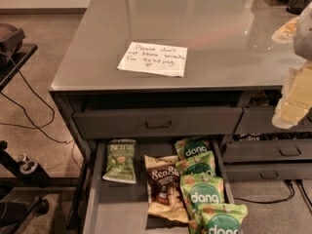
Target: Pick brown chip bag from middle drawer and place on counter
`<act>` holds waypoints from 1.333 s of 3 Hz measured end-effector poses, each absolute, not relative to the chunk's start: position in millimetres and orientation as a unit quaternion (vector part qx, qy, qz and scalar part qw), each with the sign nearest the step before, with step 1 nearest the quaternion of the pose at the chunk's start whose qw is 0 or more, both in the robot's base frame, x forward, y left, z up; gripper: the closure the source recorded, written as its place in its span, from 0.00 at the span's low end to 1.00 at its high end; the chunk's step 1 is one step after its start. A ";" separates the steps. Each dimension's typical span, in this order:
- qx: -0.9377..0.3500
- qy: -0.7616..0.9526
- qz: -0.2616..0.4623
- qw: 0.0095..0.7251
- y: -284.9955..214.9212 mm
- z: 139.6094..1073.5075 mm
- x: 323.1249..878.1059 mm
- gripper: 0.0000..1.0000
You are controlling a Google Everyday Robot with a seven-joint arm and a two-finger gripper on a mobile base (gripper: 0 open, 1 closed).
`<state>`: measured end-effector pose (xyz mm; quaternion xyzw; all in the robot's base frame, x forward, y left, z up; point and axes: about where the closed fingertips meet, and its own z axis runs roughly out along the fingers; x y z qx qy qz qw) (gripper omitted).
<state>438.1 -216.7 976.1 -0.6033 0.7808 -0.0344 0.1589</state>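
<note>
The brown chip bag (pixel 163 186) lies flat in the open middle drawer (pixel 122 206), near its centre, with white "Sea S" lettering facing up. It is partly overlapped on its right by green bags. The glossy grey counter (pixel 195 18) is above the drawers, with a white handwritten note (pixel 153 58) near its front edge. My gripper (pixel 292 104) is the cream-coloured shape at the right edge of the view. It hangs by the counter's front right corner, well above and to the right of the bag, and holds nothing that I can see.
Several green "dang" bags (pixel 202 191) are stacked along the drawer's right side. A green bag with pale lettering (pixel 120 161) lies at the back left. A shut slot-handled drawer (pixel 158 123) is above, with narrower handled drawers (pixel 287 151) at right. A black stand and cables (pixel 14 57) are at left.
</note>
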 end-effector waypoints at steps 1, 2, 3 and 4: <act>-0.603 0.781 -0.034 0.159 -216.6 976.1 438.1 0.00; -0.600 0.782 -0.028 0.165 -215.0 973.4 437.7 0.00; -0.587 0.787 0.014 0.188 -204.5 940.4 429.6 0.00; -0.567 0.789 0.078 0.223 -178.3 885.4 420.4 0.00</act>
